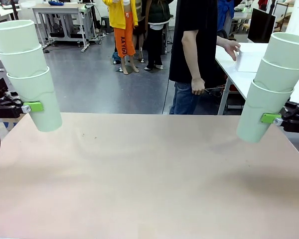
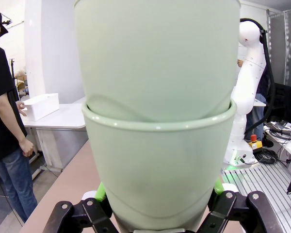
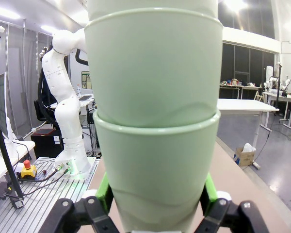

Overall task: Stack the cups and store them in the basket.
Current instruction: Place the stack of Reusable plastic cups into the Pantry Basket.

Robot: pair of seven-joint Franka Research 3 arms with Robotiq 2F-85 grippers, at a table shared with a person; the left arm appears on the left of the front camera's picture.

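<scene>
A wide, pale pink surface (image 1: 149, 179) stretches across the front view, with a claw holding cups in the air at each side. At the picture's left, the left claw (image 1: 37, 107) is clamped around the lowest cup of the left stack of cups (image 1: 26, 69), three pale mint-green tumblers nested one inside the next. This stack tilts, its open rims leaning up and outward to the left, and its base hangs clear above the surface near the left edge. One green pad (image 1: 34, 106) presses against the side of the bottom cup. At the picture's right, the right claw (image 1: 269, 118) likewise grips the lowest cup of the right stack of cups (image 1: 271, 82), also three nested tumblers, tilted so the rims lean up and outward to the right, with the base raised above the surface near the right edge. The two stacks are well apart. In each wrist view the cups rise between that claw's own fingers, with green pads flat against both sides. Beyond the far edge stands a person (image 1: 194, 50) in a black shirt and jeans, turned sideways.
</scene>
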